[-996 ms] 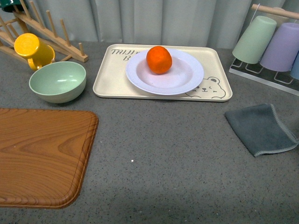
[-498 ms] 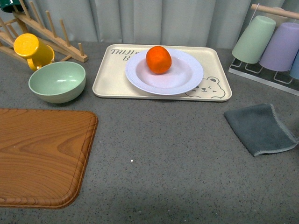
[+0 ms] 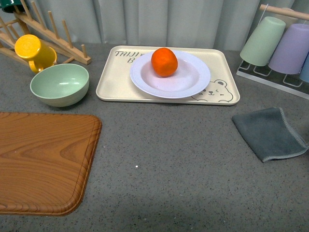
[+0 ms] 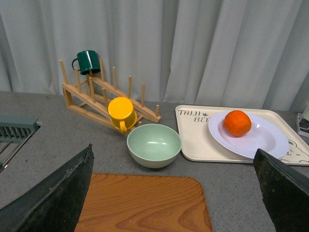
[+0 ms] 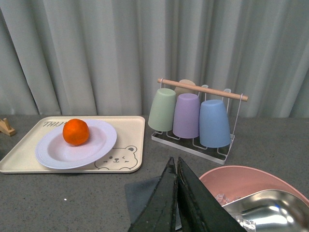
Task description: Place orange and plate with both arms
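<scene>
The orange (image 3: 164,61) rests in the white plate (image 3: 193,79), which stands on the beige bear tray (image 3: 108,82) at the back of the table. Both also show in the left wrist view, orange (image 4: 237,123) on plate (image 4: 265,140), and in the right wrist view, orange (image 5: 76,132) on plate (image 5: 55,154). Neither arm appears in the front view. My left gripper (image 4: 176,193) is open, its fingers wide apart above the wooden board (image 4: 145,203), with nothing between them. My right gripper (image 5: 175,166) is shut and empty, over the grey cloth (image 5: 142,193).
A pale green bowl (image 3: 59,84) and a yellow mug (image 3: 34,51) on a wooden rack (image 3: 63,41) stand left of the tray. The wooden board (image 3: 43,159) lies at front left, the grey cloth (image 3: 270,133) at right. Cups on a rack (image 3: 275,46) stand at back right. A pink basin (image 5: 251,183) holds a steel bowl (image 5: 270,208).
</scene>
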